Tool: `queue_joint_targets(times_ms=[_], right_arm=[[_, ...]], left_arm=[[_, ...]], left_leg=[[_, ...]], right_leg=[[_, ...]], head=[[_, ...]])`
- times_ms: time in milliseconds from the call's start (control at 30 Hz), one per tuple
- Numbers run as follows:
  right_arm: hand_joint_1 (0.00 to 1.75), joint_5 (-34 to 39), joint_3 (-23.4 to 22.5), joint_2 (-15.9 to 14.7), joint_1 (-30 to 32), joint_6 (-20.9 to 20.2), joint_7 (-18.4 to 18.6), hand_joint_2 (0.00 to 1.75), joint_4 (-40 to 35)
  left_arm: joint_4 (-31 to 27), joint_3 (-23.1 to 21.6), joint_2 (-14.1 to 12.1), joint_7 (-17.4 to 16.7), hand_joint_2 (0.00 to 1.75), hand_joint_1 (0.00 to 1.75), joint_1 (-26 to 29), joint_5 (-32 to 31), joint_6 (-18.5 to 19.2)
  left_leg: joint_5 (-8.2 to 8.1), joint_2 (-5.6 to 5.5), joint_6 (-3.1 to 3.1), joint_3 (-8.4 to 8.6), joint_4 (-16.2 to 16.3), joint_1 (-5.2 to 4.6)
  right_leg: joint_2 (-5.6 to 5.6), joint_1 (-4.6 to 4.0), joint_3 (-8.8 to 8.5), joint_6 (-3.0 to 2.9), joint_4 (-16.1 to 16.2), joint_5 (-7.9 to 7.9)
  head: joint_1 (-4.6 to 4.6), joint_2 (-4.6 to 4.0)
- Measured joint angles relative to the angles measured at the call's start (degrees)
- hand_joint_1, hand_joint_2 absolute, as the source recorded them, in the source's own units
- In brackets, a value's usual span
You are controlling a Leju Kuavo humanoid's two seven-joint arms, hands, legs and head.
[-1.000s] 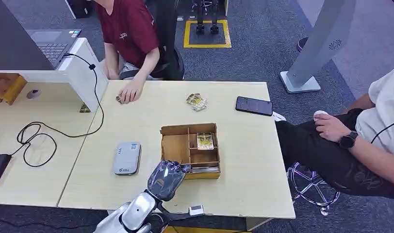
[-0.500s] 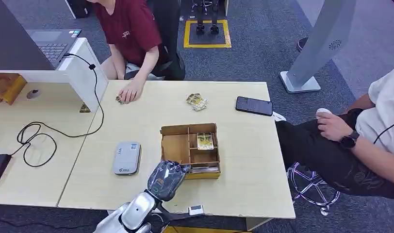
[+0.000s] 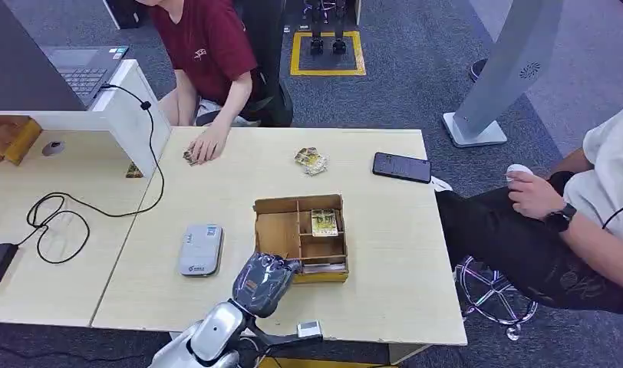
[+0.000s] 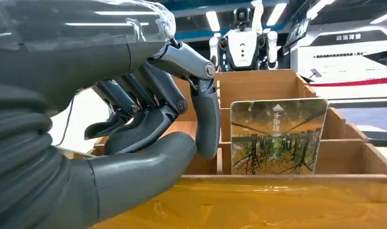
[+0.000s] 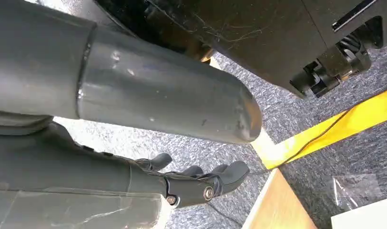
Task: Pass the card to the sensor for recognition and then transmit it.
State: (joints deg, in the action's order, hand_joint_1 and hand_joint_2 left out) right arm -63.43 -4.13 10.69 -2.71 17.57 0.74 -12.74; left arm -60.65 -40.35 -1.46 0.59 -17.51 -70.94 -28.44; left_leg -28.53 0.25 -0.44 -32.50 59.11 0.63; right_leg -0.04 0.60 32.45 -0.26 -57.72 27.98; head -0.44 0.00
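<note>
Upright in a near compartment of the cardboard box, the card stands just beside the left hand, whose fingers curl over the box's front wall, gripping nothing. Left of the box, a grey sensor lies on the bench. Down by the floor, the right hand hangs with fingers loosely spread.

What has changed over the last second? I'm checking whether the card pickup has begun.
Little. The left hand stays at the near edge of the cardboard box, fingers beside the standing card but not gripping it. The seated person's hand on the right rose slightly. The reader and phone lie unmoved.
</note>
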Motion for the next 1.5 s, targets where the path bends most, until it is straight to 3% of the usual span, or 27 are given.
queue_joint_targets(times_ms=[1233,1267,1300,1500], right_arm=[[0.0,1.38,1.05,0.0,0.07,0.83,-0.07,0.0,0.0],[0.0,1.38,1.05,0.0,0.07,0.83,-0.07,0.0,0.0],[0.0,1.38,1.05,0.0,0.07,0.85,-0.07,0.0,0.0],[0.0,1.42,1.07,0.0,0.08,0.87,0.0,0.0,0.0]], left_arm=[[-9.51,2.86,-1.59,2.53,1.75,1.75,0.62,7.01,0.64],[-9.57,2.86,-1.62,2.53,1.75,0.28,0.63,7.04,0.66],[-9.59,2.88,-1.62,2.53,1.75,0.0,0.65,7.06,0.66],[-9.95,2.88,-1.7,3.06,1.75,0.0,0.77,7.71,1.33]], left_leg=[[0.0,0.0,0.0,0.0,0.0,0.0],[0.01,0.0,0.0,-0.01,0.0,0.0],[0.01,0.0,0.0,-0.01,0.0,0.0],[0.01,0.0,0.0,-0.01,0.0,0.0]], right_leg=[[0.0,0.0,0.0,0.0,-0.01,0.0],[0.0,0.0,0.0,0.0,-0.01,0.0],[0.0,0.0,0.0,0.0,-0.01,0.0],[0.0,0.0,0.0,0.0,-0.01,0.0]], head=[[0.0,0.0],[-0.02,0.0],[0.0,0.0],[0.0,0.0]])
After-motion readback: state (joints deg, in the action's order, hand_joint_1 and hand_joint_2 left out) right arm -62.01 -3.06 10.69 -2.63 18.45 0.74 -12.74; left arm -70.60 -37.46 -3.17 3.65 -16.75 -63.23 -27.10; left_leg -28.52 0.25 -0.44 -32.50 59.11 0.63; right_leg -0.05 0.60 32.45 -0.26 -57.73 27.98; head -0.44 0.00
